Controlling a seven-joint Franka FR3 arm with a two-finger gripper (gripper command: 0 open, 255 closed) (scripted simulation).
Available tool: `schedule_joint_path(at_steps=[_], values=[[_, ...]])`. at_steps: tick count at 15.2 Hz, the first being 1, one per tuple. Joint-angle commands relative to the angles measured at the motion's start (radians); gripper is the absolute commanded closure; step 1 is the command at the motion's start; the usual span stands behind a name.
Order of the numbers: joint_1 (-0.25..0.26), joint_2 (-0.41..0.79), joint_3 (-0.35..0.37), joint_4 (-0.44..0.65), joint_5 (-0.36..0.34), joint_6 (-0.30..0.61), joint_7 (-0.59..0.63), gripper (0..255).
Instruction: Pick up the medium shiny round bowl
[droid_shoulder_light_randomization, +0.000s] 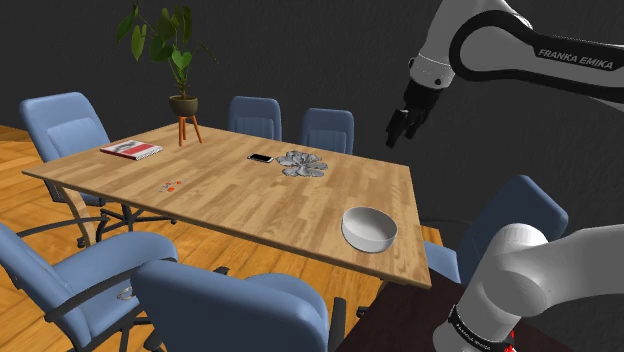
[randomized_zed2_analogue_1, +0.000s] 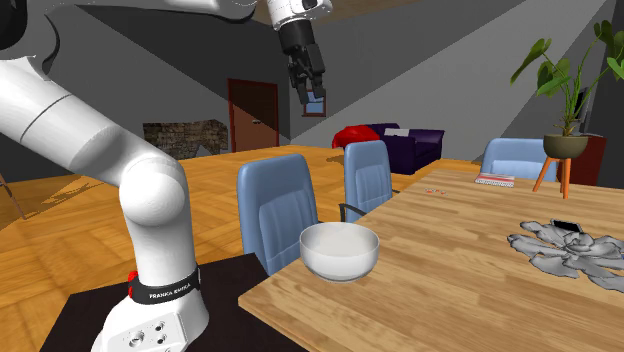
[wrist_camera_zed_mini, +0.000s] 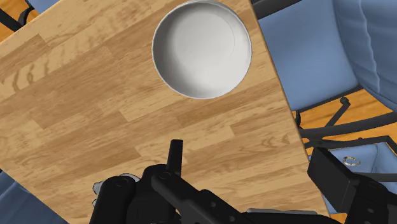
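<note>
Wooden table (droid_shoulder_light_randomization: 230, 195) carries the white bowl (droid_shoulder_light_randomization: 369, 228) near one corner; the gripper (droid_shoulder_light_randomization: 402, 131) hangs high above, fingers apart (holding nothing), so best drop straight down, straddling one rim wall

Noting bowl (droid_shoulder_light_randomization: 369, 228) sitting on table (droid_shoulder_light_randomization: 230, 200) at 4 o'clock, shoulder view; cloth (droid_shoulder_light_randomization: 301, 163) lying at 2, phone (droid_shoulder_light_randomization: 260, 158) just beside; book (droid_shoulder_light_randomization: 130, 150) at 10.

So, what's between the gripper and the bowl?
Nothing: just open air and bare tabletop from gripper to bowl, as the shoulder and wrist views show.
</note>
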Motion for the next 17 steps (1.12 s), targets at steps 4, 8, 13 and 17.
schedule_joint_path(at_steps=[4, 8, 13, 17], values=[[0.005, 0.002, 0.005, -0.095, 0.0, 0.079, 0.011, 0], [0.011, 0.021, 0.012, -0.21, -0.001, 0.188, 0.026, 0], [0.017, 0.075, 0.022, -0.334, -0.004, 0.335, 0.047, 0], [0.02, 0.145, 0.031, -0.416, -0.009, 0.463, 0.066, 0]])
